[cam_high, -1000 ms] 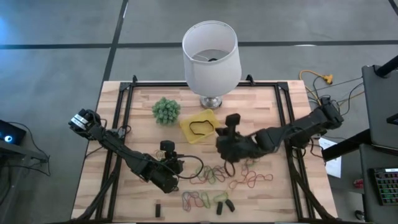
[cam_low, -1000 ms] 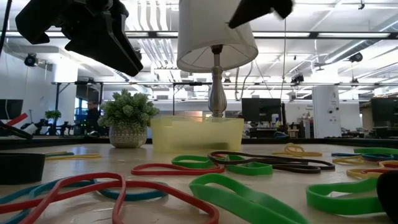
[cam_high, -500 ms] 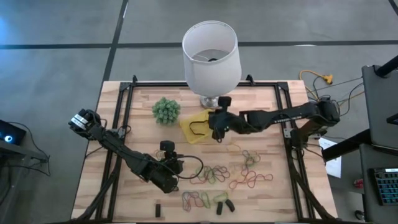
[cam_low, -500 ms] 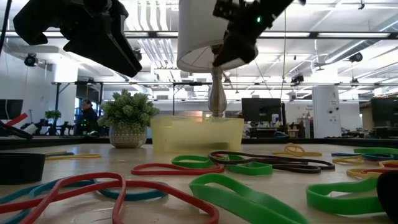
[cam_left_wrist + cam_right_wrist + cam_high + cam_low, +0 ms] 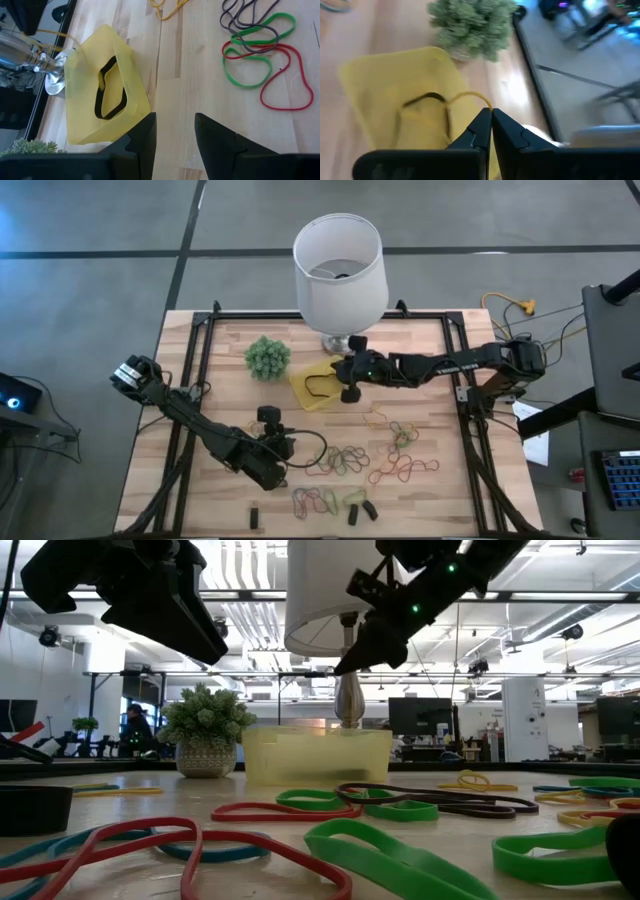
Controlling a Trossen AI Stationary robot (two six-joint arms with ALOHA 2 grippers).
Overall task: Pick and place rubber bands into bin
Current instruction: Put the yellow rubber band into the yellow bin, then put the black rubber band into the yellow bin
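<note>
The yellow bin (image 5: 310,392) sits on the table before the lamp, and a black rubber band (image 5: 322,387) lies in it. My right gripper (image 5: 348,390) hovers above the bin's right rim, shut on a yellow rubber band (image 5: 465,96). In the low view it hangs over the bin (image 5: 318,755), fingertips (image 5: 345,664) slanting down. Several more rubber bands (image 5: 342,461) in green, red, yellow and dark lie flat on the near half of the table. My left gripper (image 5: 278,438) waits open to the near left of the bin, holding nothing. My right gripper pinches the yellow band at one spot of its loop (image 5: 488,107) between the tips of its two fingers. The fingers slant down from the table's right side. The band arcs out slack from the fingertips over the bin; whether its free end touches the bin I cannot tell.
A white lamp (image 5: 340,270) stands just behind the bin, its shade close above my right gripper. A fuzzy green plant (image 5: 267,358) sits to the bin's left. Small dark stubby pieces (image 5: 362,508) lie near the front edge. Black frame rails (image 5: 205,380) run along both table sides.
My right gripper, still shut, has travelled from above the loose bands in the table's middle toward the far edge and the left. It has come down over the bin's right rim and rolled as it went.
</note>
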